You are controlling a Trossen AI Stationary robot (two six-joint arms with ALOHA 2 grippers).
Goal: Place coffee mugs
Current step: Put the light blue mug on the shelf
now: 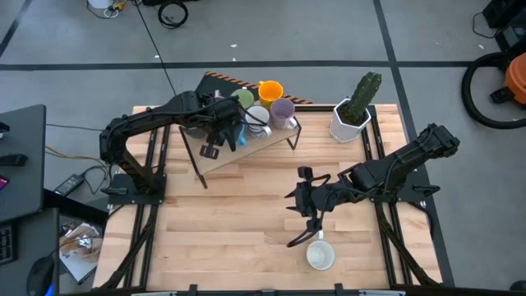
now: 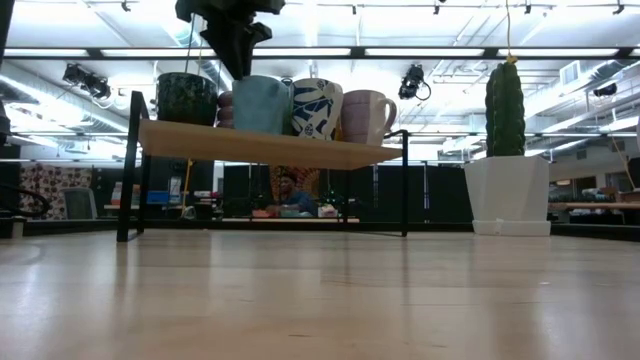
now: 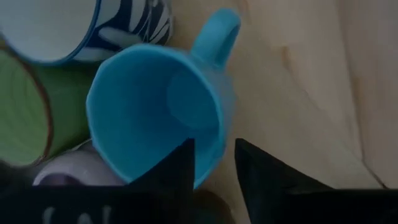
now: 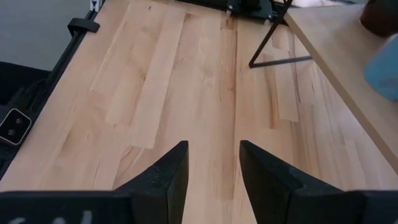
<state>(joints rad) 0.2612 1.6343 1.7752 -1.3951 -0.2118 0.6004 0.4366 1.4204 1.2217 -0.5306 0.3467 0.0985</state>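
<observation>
A wooden shelf (image 2: 270, 146) on black legs stands at the table's far middle. On it stand a blue mug (image 3: 155, 106), a white mug with a blue pattern (image 2: 317, 108), a lilac mug (image 2: 367, 115), a green mug (image 1: 242, 99), an orange mug (image 1: 270, 90) and a dark mug (image 2: 186, 98). My left gripper (image 3: 214, 149) is above the blue mug, pointing down and open. One finger stands inside the mug's rim and one outside. A white mug (image 1: 320, 256) sits upright on the table near the front edge. My right gripper (image 4: 213, 152) hovers open over the middle of the table, holding nothing. My left gripper's fingers straddle the blue mug's wall (image 3: 211, 134) on the side away from the handle, coming from above. A strip of shelf shows between the outer finger (image 3: 261, 180) and the wall. I cannot tell whether the inner finger (image 3: 177, 171) touches. The mug stands upright on the shelf.
A cactus in a white faceted pot (image 1: 353, 115) stands at the far right of the table, beside the shelf. Bare wood lies between the shelf and the near edge (image 4: 161, 93). Black rails run along the table's left and right sides.
</observation>
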